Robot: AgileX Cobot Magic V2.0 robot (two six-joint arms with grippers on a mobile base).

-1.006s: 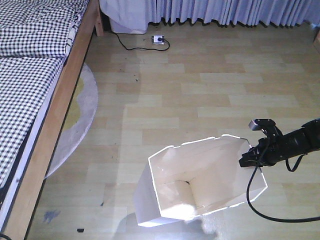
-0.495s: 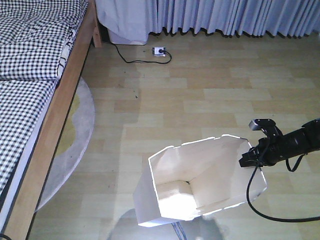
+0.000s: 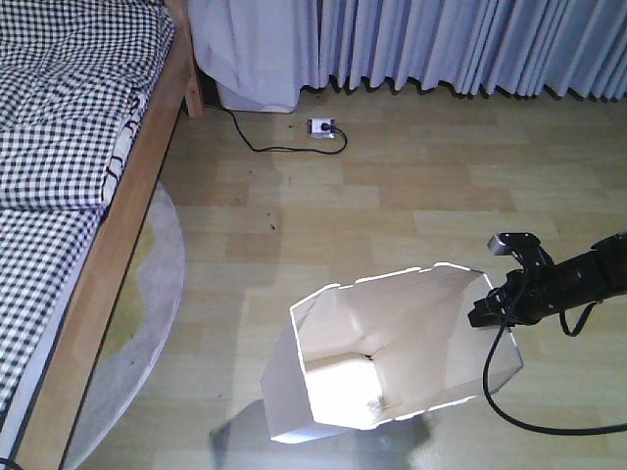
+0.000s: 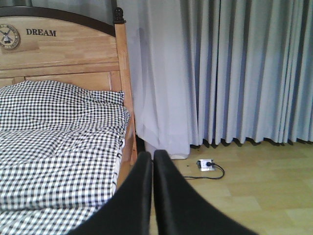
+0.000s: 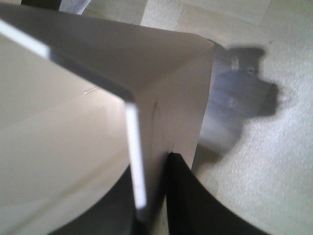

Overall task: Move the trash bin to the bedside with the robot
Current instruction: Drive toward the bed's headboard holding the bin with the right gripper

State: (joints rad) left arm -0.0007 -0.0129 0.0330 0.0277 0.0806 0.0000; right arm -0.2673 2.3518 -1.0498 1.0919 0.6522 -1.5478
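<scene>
The white trash bin point(image 3: 416, 328) hangs tilted at the lower middle of the front view, with its cream inside facing me. My right gripper point(image 3: 487, 311), on a slim black arm, is shut on the bin's right rim. In the right wrist view, the right gripper point(image 5: 151, 169) has one finger inside the bin wall point(image 5: 171, 93) and one outside. The bed point(image 3: 59, 147) with checked bedding and a wooden frame point(image 3: 127, 235) runs along the left, apart from the bin. My left gripper point(image 4: 152, 156) is shut and empty, pointing at the bed's point(image 4: 58, 132) head corner.
A round grey rug point(image 3: 162, 284) lies partly under the bed. A white power strip point(image 3: 322, 126) with a black cable lies by the grey curtains point(image 3: 441, 39). A black cable point(image 3: 534, 423) loops below my right arm. Wooden floor lies between the bin and the bed.
The floor, bed and power strip have slid down and toward me in the front view, so I have moved forward along the bed. The bin stays held in the same spot.
</scene>
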